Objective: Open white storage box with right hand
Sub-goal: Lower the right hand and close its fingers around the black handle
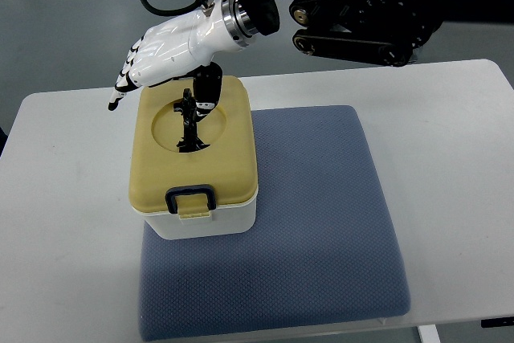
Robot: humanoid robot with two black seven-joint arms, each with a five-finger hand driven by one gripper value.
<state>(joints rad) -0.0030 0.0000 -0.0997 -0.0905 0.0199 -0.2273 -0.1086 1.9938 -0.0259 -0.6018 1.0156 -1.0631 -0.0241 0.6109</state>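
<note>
One white storage box (201,218), one blue mat (321,222), one table (64,222), one robot hand (165,54)

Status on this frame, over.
Right hand open, over box's far edge. White storage box on blue mat, lid shut, latch down. Nothing in the way.
</note>
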